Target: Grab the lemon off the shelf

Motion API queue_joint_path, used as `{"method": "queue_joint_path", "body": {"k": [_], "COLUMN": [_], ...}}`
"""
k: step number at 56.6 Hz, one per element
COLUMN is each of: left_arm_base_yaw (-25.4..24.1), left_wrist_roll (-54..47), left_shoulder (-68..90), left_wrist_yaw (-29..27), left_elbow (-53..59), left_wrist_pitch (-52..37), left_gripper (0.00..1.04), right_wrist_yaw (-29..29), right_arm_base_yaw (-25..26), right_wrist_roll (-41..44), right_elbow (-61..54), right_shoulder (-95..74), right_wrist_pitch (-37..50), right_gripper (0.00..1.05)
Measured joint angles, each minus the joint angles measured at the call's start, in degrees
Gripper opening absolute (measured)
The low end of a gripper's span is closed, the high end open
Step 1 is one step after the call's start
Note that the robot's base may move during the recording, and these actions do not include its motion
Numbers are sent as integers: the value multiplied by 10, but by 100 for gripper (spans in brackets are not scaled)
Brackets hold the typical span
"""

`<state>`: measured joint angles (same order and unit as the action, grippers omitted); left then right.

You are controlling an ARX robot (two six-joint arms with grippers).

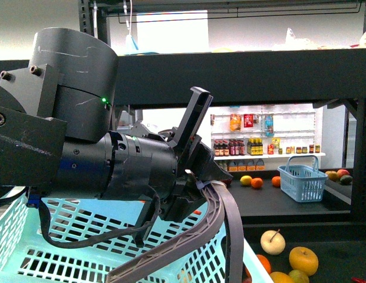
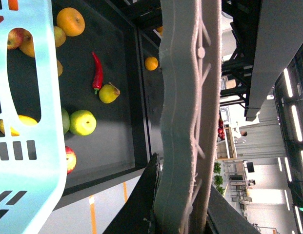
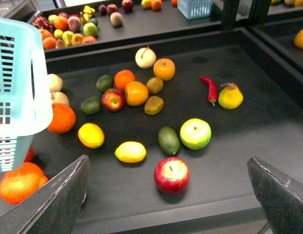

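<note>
Two dark right fingers (image 3: 63,195) stand wide apart, holding nothing, over the black metal shelf (image 3: 239,161). You will find the bright yellow, smooth oval lemon (image 3: 131,151) lying on that tier, just beside a dark green oval fruit (image 3: 169,140) and near a red apple (image 3: 171,174). The left fingers (image 2: 185,122) are closed, gripping a basket's handle.
</note>
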<state>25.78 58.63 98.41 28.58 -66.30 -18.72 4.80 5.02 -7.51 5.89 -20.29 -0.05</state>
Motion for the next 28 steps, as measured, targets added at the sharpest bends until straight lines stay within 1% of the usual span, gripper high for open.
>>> {"method": "queue_joint_path", "body": {"k": [1,3,6,9,12,19,20,21,25,28], "left_arm_base_yaw": [0,0,1,1,0,0,0,1,1,1], "left_wrist_roll": [0,-1,-1,-1,-2,-2,-2,-2,-5,0], "left_shoulder": [0,0,0,0,0,0,0,0,1,1], "left_wrist_yaw": [0,0,-1,-1,-2,-3,-3,-3,-1,-1], "left_elbow": [0,0,0,0,0,0,0,0,0,0], "left_wrist_pitch": [0,0,0,0,0,0,0,0,0,0], "left_gripper": [11,11,11,11,11,11,11,11,11,11], "right_wrist_yaw": [-7,-41,-76,-100,-101,-105,-119,-124,-167,-204], "right_arm_base_yaw": [8,40,78,110,131,143,143,143,138,137], "right_wrist_roll": [0,0,2,9,15,45,61,67,162,237], "right_elbow": [3,21,48,90,136,237,260,267,332,369], "right_shoulder": [-18,-92,-188,-287,-383,-589,-645,-664,-801,-869], "right_wrist_pitch": [11,54,99,148,160,174,189,195,225,227], "right_gripper": [97,97,97,97,97,97,97,97,97,97]}}
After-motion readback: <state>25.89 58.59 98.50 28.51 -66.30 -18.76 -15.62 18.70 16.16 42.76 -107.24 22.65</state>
